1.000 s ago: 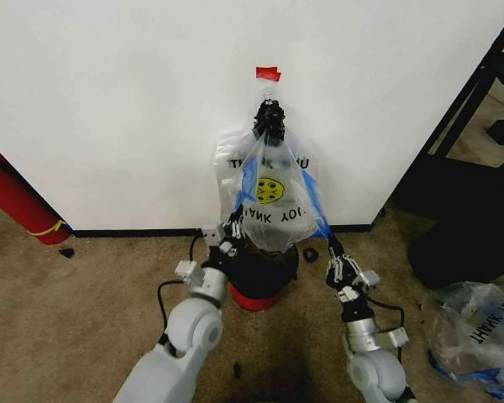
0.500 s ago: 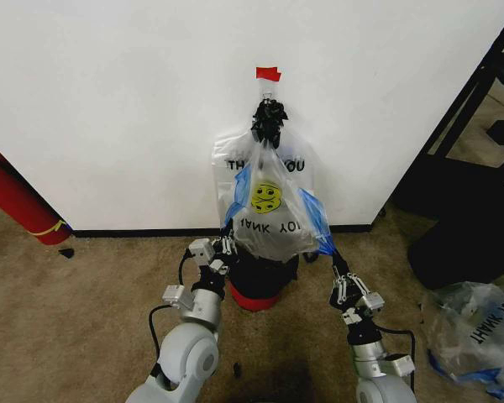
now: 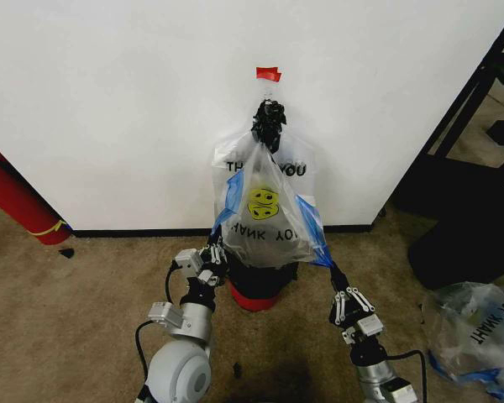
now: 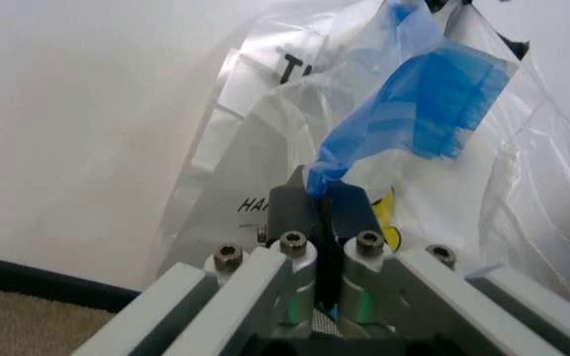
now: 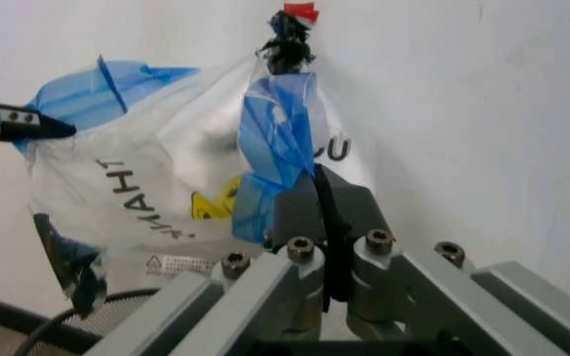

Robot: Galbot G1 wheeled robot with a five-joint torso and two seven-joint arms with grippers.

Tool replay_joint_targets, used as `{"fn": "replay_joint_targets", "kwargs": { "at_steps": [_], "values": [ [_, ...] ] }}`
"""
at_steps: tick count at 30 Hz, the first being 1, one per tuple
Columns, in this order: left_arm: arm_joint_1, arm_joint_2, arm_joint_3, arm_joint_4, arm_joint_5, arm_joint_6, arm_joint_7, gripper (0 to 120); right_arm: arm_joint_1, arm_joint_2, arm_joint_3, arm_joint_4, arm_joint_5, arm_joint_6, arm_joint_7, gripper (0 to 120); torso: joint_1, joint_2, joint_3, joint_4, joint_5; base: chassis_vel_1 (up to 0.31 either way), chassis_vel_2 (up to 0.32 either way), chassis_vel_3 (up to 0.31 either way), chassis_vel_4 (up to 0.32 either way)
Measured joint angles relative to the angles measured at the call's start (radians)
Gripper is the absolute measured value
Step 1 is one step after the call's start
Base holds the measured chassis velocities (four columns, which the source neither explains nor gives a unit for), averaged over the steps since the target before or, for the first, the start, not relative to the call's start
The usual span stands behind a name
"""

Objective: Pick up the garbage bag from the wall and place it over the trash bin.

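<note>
Now both end effectors clench the garbage bag (image 3: pixel 266 220): left end effector (image 3: pixel 215 249) and right end effector (image 3: pixel 328 265) pinch blue corners above the trash bin (image 3: pixel 254 290).

Two end effectors (image 3: pixel 216 249) (image 3: pixel 329 267), one trash bin (image 3: pixel 254 295), perhaps three bags (image 3: pixel 265 210) (image 3: pixel 296 168) (image 3: pixel 470 327).

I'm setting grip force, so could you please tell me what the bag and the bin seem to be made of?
The bag looks like thin, glossy plastic film: translucent, creased, with shiny highlights and printed lettering. The bin seems to be made of fine mesh, a red body under a black rim, though little of it shows.
</note>
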Motion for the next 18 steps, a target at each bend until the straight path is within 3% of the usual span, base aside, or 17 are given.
{"fn": "replay_joint_targets", "kwargs": {
  "at_steps": [11, 18],
  "values": [
    [0.018, 0.000, -0.003, 0.020, 0.028, -0.023, -0.002, 0, -0.026, -0.006, -0.003, -0.002, -0.020, 0.006, 0.011, 0, 0.000, 0.000, 0.000, 0.0000, 0.0000, 0.000, 0.000, 0.000, 0.000],
    [0.019, -0.002, -0.003, -0.029, 0.040, -0.025, 0.001, 0, -0.027, -0.004, -0.025, 0.083, 0.004, 0.005, 0.048, 0, 0.000, 0.000, 0.000, 0.0001, 0.0000, 0.000, 0.000, 0.000, 0.000]
  ]
}}
